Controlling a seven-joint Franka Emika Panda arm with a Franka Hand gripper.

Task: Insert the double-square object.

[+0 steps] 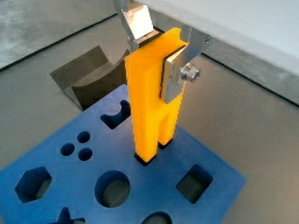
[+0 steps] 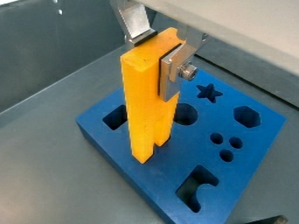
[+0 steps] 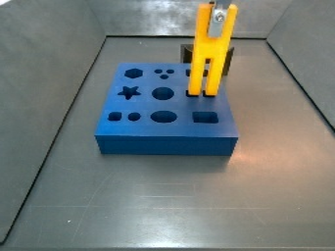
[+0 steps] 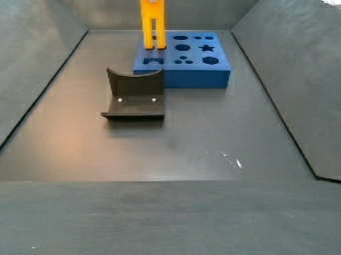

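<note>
Notice how the double-square object (image 1: 153,92) stands upright on the blue block (image 1: 111,175), its forked lower end at the block's top face; in both wrist views you cannot tell how deep the prongs sit, since the bar hides its own hole. Your pincer (image 1: 162,52) grasps the bar near its top, a silver finger (image 1: 176,72) pressed on one side and another finger (image 1: 139,21) behind it, cut off by the frame edge. In a side view the double-square object (image 3: 213,51) rises at the block's (image 3: 167,123) far right part, and the pincer's body is out of sight above. The dark grey curved piece (image 4: 135,95) lies on the tabletop (image 4: 200,139), apart from the block.
</note>
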